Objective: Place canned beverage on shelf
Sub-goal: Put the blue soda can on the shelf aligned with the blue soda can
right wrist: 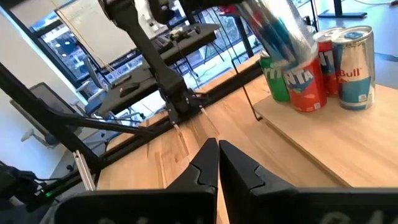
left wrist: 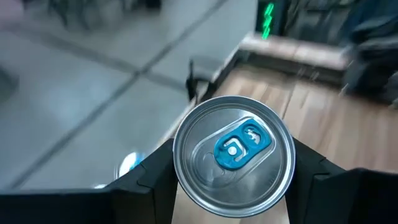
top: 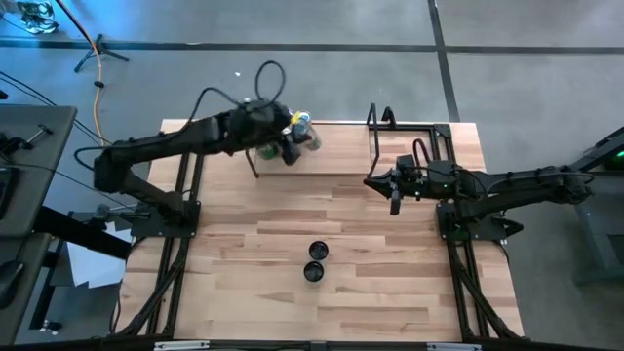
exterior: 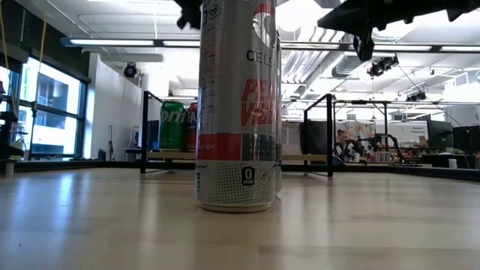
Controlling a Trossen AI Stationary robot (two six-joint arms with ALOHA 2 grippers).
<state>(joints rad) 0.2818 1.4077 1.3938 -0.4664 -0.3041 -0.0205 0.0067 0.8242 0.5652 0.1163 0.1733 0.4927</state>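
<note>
Silver can (left wrist: 233,158) between left end effector (left wrist: 233,186) fingers

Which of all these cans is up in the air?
The blue-tabbed can gripped in the left claw, tilted above the shelf; every other can stands on wood.

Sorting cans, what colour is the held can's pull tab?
Blue tab on a silver top, best in the left wrist view.
</note>
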